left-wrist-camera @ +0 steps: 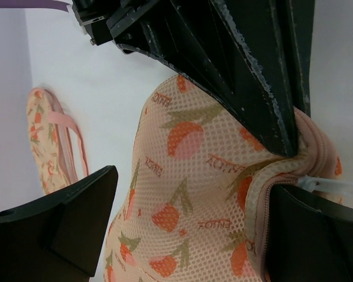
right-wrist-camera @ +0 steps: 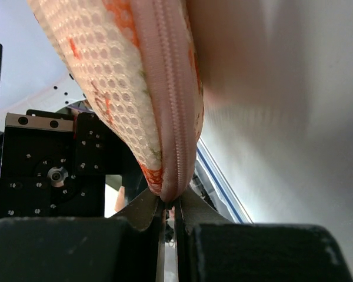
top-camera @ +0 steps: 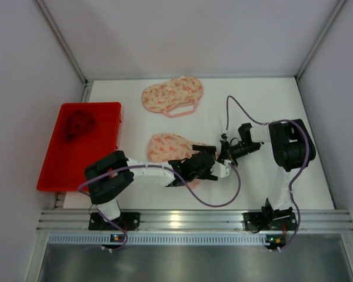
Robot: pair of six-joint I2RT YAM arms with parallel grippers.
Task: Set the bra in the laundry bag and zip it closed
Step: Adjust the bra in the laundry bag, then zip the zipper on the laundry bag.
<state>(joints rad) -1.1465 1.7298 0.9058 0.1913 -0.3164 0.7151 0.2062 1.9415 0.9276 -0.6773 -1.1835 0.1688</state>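
The laundry bag [top-camera: 167,147], pink mesh with an orange fruit print, lies mid-table. My left gripper [top-camera: 216,165] is open and straddles its right end; the mesh [left-wrist-camera: 188,217] bulges between the two black fingers [left-wrist-camera: 59,217] without being pinched. My right gripper [top-camera: 226,154] comes in from the right and is shut on the bag's zipper end [right-wrist-camera: 169,197]. The pink zipper [right-wrist-camera: 172,88] above that grip is closed. A white pull tab [left-wrist-camera: 332,185] sticks out beside the seam. A dark red bra [top-camera: 77,124] lies crumpled in the red bin [top-camera: 100,147].
A second bag of the same print [top-camera: 172,94] with a pink strap lies at the back of the table, and also shows in the left wrist view [left-wrist-camera: 44,138]. The red bin stands along the left edge. White walls enclose the table on three sides.
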